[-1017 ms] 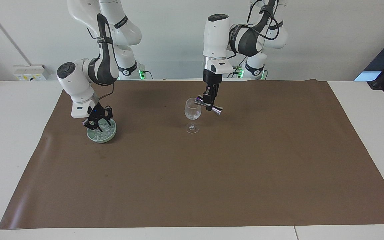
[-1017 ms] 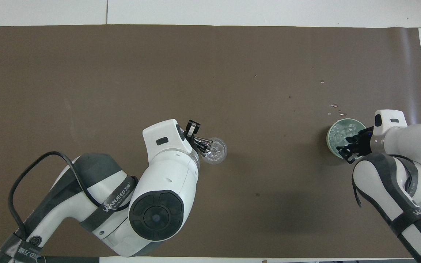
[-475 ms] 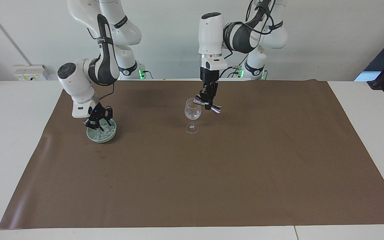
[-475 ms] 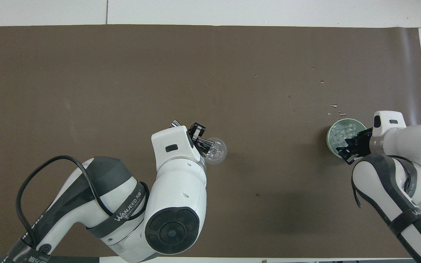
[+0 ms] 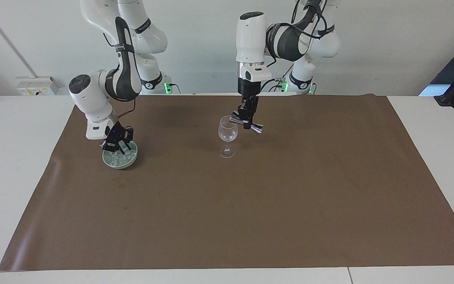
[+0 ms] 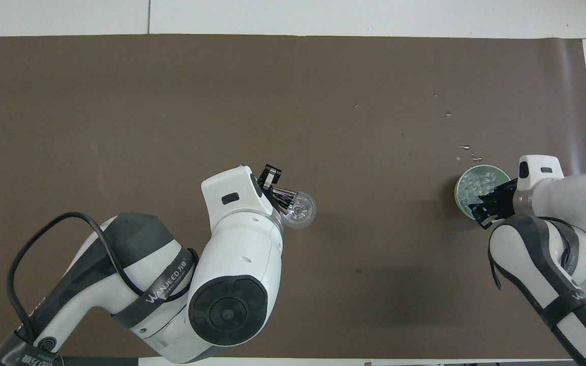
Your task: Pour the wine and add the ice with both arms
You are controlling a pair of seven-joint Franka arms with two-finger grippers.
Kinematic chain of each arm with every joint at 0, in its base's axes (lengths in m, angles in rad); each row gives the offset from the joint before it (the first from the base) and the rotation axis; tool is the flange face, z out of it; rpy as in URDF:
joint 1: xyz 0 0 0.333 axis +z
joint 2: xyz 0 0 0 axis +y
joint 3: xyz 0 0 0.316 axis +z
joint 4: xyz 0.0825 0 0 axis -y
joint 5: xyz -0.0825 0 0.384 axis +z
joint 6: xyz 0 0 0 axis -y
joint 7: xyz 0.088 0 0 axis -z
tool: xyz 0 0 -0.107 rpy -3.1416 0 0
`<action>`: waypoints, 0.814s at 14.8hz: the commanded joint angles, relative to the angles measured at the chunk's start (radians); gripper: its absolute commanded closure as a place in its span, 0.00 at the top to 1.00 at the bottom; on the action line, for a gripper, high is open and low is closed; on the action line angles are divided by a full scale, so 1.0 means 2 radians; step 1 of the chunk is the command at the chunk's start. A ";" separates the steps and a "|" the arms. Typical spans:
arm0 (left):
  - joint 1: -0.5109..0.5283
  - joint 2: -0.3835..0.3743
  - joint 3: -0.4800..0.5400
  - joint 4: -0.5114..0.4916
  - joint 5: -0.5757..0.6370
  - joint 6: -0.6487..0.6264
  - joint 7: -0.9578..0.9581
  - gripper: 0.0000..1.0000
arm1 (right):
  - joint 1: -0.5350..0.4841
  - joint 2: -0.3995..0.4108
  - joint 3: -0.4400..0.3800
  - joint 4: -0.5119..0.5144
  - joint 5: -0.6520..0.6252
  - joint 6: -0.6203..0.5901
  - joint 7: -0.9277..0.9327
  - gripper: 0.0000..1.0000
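Observation:
A clear wine glass [image 5: 227, 134] stands upright near the middle of the brown mat; it also shows in the overhead view [image 6: 302, 212]. My left gripper [image 5: 247, 117] [image 6: 271, 184] is shut on a small silver jigger [image 5: 246, 123] [image 6: 286, 198], held on its side with one end at the glass's rim. A pale green bowl [image 5: 120, 159] [image 6: 480, 184] holds the ice [image 5: 121, 156], several small clear cubes. My right gripper [image 5: 117, 145] [image 6: 482, 208] is low over the bowl's side nearer to the robots.
The brown mat [image 5: 250, 205] covers most of the white table [image 5: 14, 157]. A few water drops [image 6: 465, 148] lie on the mat just past the bowl, farther from the robots. The glass and the bowl stand well apart.
My left arm's wrist has risen and swung a little, the jigger staying at the glass's rim. My right gripper has closed partway over the bowl.

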 commanded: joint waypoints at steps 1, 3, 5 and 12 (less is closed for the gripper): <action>0.016 0.002 0.004 0.009 -0.075 -0.008 0.019 0.00 | -0.001 -0.003 0.002 -0.007 0.012 0.010 -0.005 0.00; 0.025 0.002 0.005 0.006 -0.138 -0.008 0.051 0.00 | -0.001 -0.002 0.002 -0.004 0.012 0.010 -0.005 0.00; 0.049 0.003 0.005 0.005 -0.195 -0.010 0.081 0.00 | -0.002 0.001 0.002 0.010 0.011 0.003 -0.009 0.00; 0.195 0.003 0.005 0.003 -0.455 -0.079 0.300 0.00 | 0.007 -0.012 0.004 0.142 0.011 -0.172 0.040 0.00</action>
